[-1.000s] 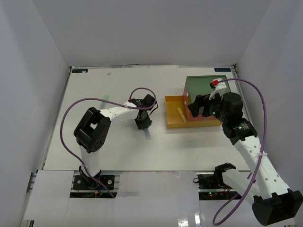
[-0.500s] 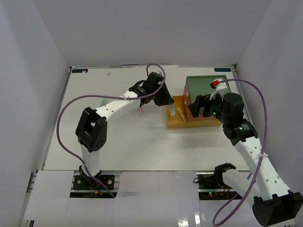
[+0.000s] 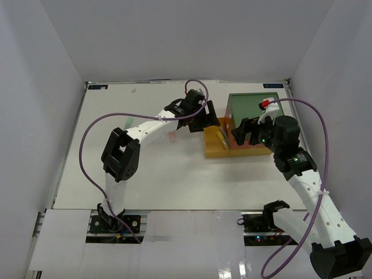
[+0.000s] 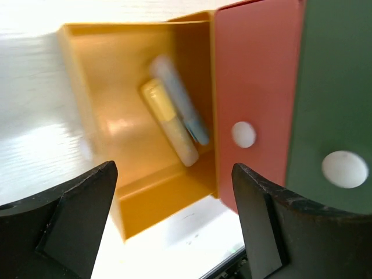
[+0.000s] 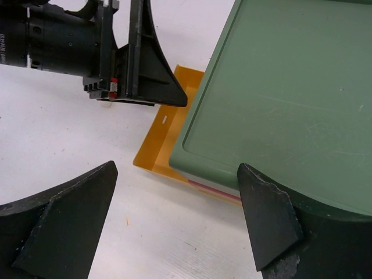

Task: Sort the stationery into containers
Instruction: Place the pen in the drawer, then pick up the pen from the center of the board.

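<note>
Carefully: left gripper (image 4: 171,168), jaws apart, hangs over the yellow drawer (image 4: 163,200). I'd lift straight up, sparing the yellow stick (image 4: 168,125) and blue pen (image 4: 174,93). Right gripper (image 5: 177,168): jaws apart.

Wide apart and holding nothing, my pincer (image 5: 177,167) hangs over the green box top (image 5: 279,87). A yellow drawer (image 5: 168,136) sticks out from under it, and the other arm's pincer (image 5: 145,87) is up there too, its black tip right by the drawer, above the white table (image 5: 58,145).

No legible text or labels
</note>
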You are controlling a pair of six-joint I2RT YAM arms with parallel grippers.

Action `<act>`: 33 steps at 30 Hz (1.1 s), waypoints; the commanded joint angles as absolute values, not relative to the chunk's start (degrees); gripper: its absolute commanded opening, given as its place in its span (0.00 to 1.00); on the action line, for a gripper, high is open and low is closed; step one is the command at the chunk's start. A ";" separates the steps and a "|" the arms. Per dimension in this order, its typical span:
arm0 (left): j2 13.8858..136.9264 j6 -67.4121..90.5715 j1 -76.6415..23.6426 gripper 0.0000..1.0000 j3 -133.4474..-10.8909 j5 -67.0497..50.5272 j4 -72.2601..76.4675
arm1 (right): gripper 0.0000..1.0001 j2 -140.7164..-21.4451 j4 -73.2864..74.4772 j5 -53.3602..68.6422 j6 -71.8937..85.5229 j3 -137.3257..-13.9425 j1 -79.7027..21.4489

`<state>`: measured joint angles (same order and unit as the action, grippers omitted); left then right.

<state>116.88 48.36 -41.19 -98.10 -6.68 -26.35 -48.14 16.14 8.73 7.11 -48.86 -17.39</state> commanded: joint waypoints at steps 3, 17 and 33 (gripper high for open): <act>108.11 45.35 -37.27 0.89 -94.06 5.17 -32.07 | 0.90 -48.08 14.15 8.35 6.94 -48.78 -17.49; 116.79 40.43 -25.75 0.80 -93.68 10.90 -39.81 | 0.90 -49.04 14.15 9.05 6.94 -48.87 -17.58; 124.89 41.22 -25.75 0.33 -97.30 5.90 -40.25 | 0.90 -48.34 14.15 8.53 6.86 -48.08 -17.49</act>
<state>124.97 40.93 -25.63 -97.25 8.88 -39.62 -48.88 15.35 8.73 7.09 -48.84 -17.39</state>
